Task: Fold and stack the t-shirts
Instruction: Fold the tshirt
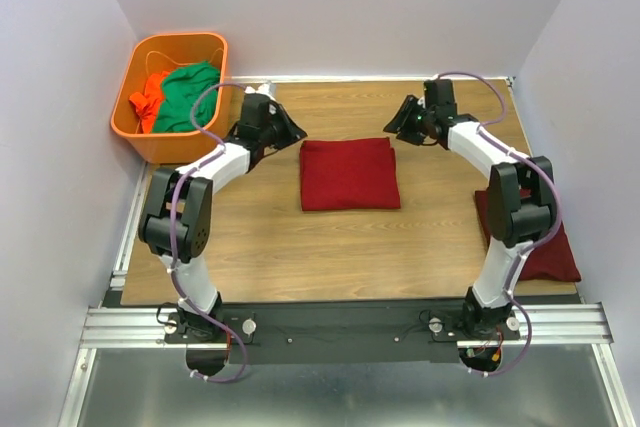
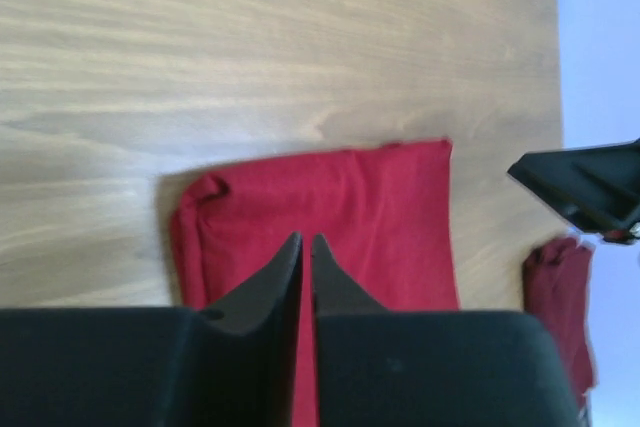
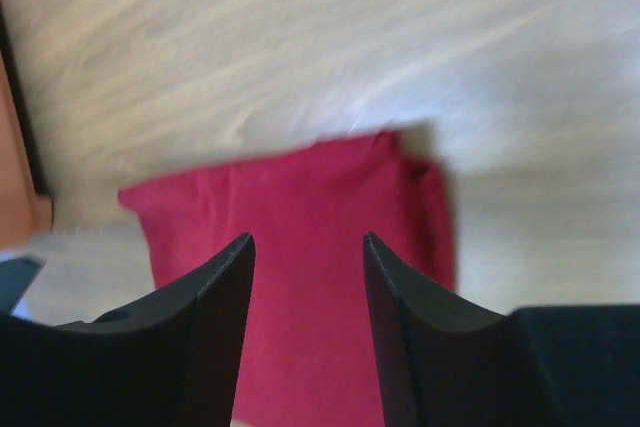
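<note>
Fingers (image 3: 225, 282) of my right gripper (image 3: 308, 239) stand apart, empty; my left gripper (image 2: 305, 239) is nearly closed, also empty. Both hover beside the folded maroon cotton t-shirt (image 1: 348, 174), central on the wooden table (image 1: 300, 257), nearer its far edge. I'd pinch every layer at both sides and lift evenly toward the second maroon t-shirt (image 1: 560, 257) at the right edge.

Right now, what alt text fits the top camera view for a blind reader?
A folded red t-shirt lies centred between the left gripper and right gripper, neither holding it. A second red t-shirt lies at the table's right edge; an orange basket sits far left.
</note>
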